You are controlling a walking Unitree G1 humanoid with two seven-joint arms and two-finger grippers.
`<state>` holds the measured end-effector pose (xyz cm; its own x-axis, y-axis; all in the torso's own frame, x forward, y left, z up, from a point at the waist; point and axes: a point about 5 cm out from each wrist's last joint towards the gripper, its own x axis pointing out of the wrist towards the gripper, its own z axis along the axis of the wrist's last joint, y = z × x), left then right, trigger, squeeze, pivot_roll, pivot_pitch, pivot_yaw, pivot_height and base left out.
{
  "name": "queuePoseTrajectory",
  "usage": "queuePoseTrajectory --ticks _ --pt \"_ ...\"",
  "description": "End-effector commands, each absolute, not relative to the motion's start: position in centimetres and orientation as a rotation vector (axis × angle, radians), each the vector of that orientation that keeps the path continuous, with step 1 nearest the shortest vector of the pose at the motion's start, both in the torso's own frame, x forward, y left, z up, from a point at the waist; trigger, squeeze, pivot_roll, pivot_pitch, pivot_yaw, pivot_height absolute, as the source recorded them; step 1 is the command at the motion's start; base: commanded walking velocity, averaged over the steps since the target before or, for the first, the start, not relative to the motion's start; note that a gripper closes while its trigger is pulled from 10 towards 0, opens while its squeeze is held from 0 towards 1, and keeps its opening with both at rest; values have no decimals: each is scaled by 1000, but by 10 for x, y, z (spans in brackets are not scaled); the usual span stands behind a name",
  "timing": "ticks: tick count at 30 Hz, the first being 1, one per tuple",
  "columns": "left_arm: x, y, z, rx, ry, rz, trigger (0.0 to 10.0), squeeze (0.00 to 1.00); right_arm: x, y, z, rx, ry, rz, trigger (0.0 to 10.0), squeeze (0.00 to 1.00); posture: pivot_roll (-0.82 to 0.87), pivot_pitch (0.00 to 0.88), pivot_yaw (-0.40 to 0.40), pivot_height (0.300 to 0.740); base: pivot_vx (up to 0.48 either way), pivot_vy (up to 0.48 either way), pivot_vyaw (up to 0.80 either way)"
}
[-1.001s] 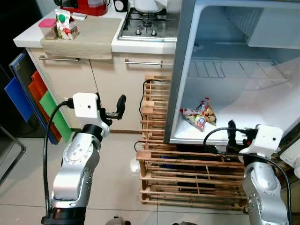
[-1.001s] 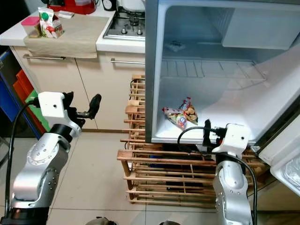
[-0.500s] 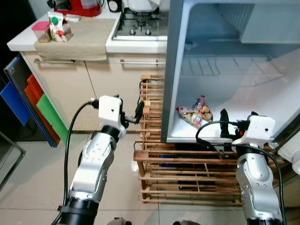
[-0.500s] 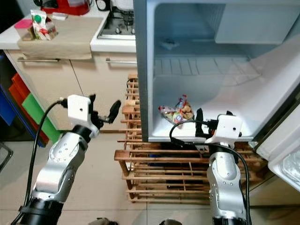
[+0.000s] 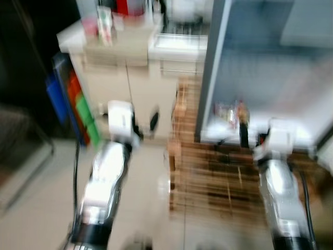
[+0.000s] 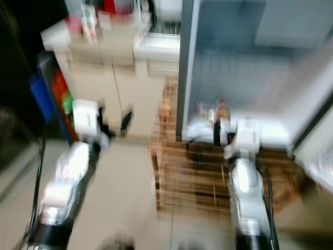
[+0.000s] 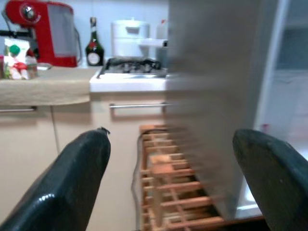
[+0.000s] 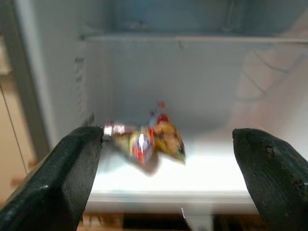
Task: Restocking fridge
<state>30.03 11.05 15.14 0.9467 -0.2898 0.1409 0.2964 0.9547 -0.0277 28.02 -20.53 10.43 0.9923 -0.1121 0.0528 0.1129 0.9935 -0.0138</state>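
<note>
Right wrist view: colourful crinkled snack packets on white fridge floor

A home kitchen is showing: an open fridge is standing beside pale cabinets, with a gas hob, a red coffee machine and a dark bottle sitting on the surface left of the fridge.

Head views blurred. Cream cabinets under white counter; gas hob on it, wooden rack below. Pale tiled floor.
</note>
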Motion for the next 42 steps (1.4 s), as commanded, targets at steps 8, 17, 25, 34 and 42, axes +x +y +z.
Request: queuePoseTrajectory --ticks 8,17,25,34,42 --pt "302 110 146 -36 -117 -305 10000 0 280 -204 102 -7 -37 -92 10000 0 -83 0 20 740 -132 0 0" --pt "301 103 145 -68 -111 -359 10000 0 280 -202 102 -9 -30 -79 10000 0 -92 0 25 740 0 -29 0" --pt "305 100 149 -80 -128 -395 10000 0 287 -195 104 -10 -36 -49 10000 0 -86 0 31 740 30 -419 0" --pt "303 97 148 -82 -128 -413 10000 0 289 -194 102 -10 -33 -41 10000 0 -80 0 33 740 54 -415 0" --pt "302 91 148 -97 -131 -439 10000 0 287 -196 102 -24 -29 -32 10000 0 -101 0 28 740 60 -414 0"
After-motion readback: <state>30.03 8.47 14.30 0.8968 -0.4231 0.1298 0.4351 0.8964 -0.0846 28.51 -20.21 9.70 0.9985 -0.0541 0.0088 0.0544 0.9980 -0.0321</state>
